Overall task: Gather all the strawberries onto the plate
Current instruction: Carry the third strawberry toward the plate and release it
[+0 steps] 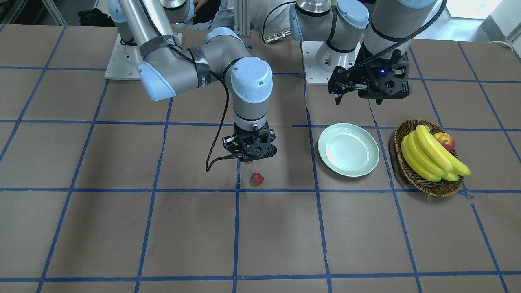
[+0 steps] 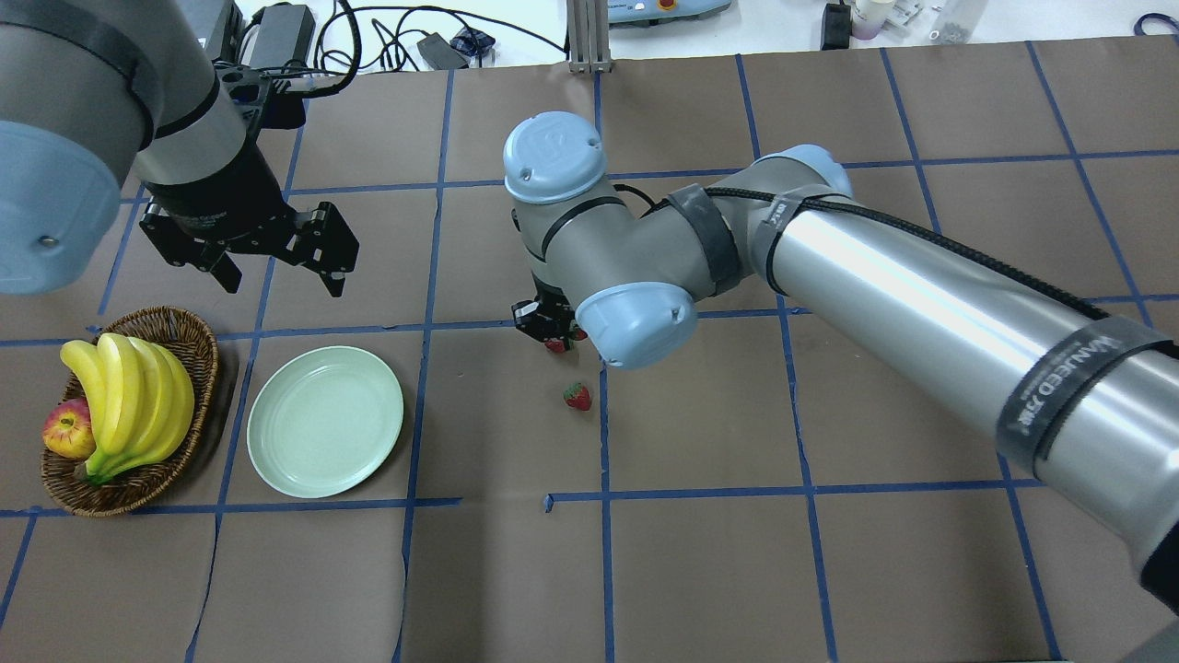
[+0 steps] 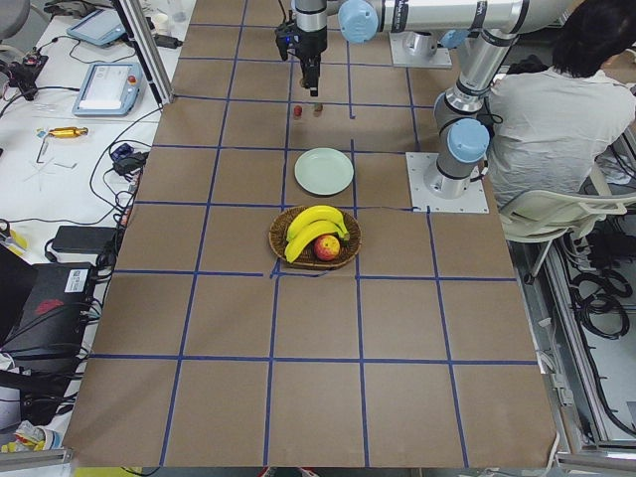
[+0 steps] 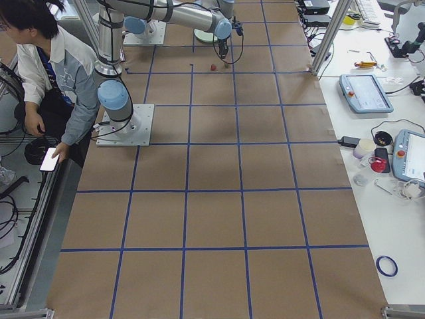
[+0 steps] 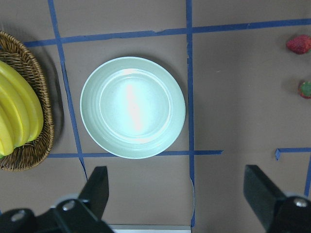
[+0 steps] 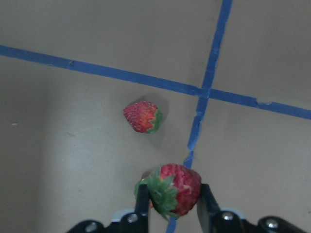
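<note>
My right gripper (image 6: 170, 196) is shut on a strawberry (image 6: 171, 190) and holds it above the table; the gripper also shows in the front view (image 1: 249, 148). Two more strawberries lie on the brown paper below it. One (image 1: 257, 178) is near a blue tape crossing, and the other (image 2: 577, 396) is closer to the robot. The left wrist view shows both, one (image 5: 298, 43) beyond the other (image 5: 305, 89). The mint-green plate (image 1: 348, 149) (image 2: 324, 421) (image 5: 132, 107) is empty. My left gripper (image 1: 359, 99) (image 2: 281, 276) hangs open and empty above the table beside the plate.
A wicker basket (image 1: 423, 179) with bananas (image 1: 431, 156) and an apple (image 1: 445, 141) stands beside the plate, on its side away from the strawberries. A seated person (image 3: 556, 109) is behind the robot bases. Blue tape lines grid the table.
</note>
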